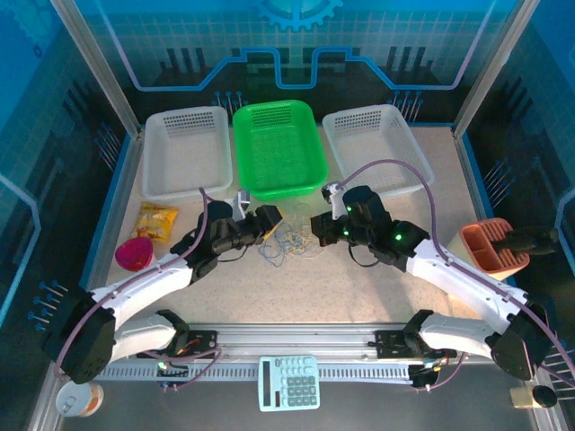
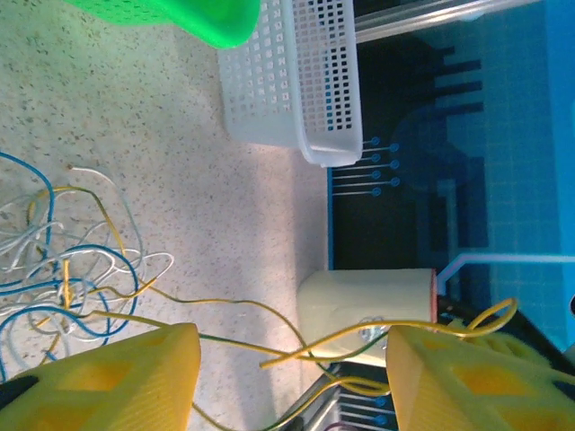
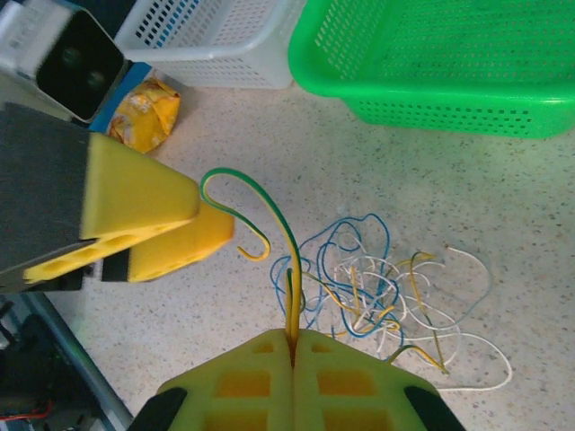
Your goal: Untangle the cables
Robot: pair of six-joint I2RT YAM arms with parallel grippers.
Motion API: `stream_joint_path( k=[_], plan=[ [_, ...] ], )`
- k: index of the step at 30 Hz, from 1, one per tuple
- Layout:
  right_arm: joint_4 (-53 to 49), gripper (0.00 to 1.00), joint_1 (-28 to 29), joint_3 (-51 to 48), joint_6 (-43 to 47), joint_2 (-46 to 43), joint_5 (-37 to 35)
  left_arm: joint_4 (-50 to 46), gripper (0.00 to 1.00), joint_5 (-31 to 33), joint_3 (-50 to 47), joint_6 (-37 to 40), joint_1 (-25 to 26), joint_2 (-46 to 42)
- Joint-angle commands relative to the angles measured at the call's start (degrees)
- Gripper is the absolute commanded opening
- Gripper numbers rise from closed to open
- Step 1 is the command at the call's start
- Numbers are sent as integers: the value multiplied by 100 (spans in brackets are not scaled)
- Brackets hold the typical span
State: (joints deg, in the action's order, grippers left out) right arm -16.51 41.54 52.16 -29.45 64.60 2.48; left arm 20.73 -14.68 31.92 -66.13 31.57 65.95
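Right wrist camera: my right pincer (image 3: 292, 341) is clamped shut on one yellow-green wire (image 3: 269, 211), which rises out of the pads and curls over in a hook toward my left pincer (image 2: 292, 382). That one stands wide, its yellow pads either side of a thin yellow strand without pinching it. The cables (image 3: 377, 287) lie in a loose nest of blue, white and yellow loops on the speckled desk (image 3: 503, 180), just near of the green basket (image 3: 431, 54) and, seen from the top camera, between my two pincers. To do this step well, I judge, I should draw the gripped wire away from the nest slowly and low, watching which loops tighten. If the whole heap starts to drag along, the left pincer ought to close on a neighbouring strand and hold it back. The wires look thin, springy and smooth-coated, so they will likely snag at crossings rather than slide free. The pads are soft-looking blocks with cut-out cells, and a wire this fine is safest at their seam, where it sits now. The green basket is rigid plastic mesh.
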Motion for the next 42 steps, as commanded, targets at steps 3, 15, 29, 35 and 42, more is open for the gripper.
stream_joint_path(
  k=[3,15,29,35,42],
  plan=[
    [384,0,-98,-96,-210,-130,267,1035,54,18,-59,-498,66,111],
    [527,0,-172,-145,-307,-149,349,1192,52,126,-201,-536,135,190],
    [629,0,-223,-295,-359,-125,420,1550,53,160,-305,-640,194,229],
    [667,0,-231,-312,-385,-107,454,1898,48,158,-265,-785,304,357],
    [667,0,-264,-310,-395,-158,447,1905,49,321,-380,-727,326,348]
  ],
)
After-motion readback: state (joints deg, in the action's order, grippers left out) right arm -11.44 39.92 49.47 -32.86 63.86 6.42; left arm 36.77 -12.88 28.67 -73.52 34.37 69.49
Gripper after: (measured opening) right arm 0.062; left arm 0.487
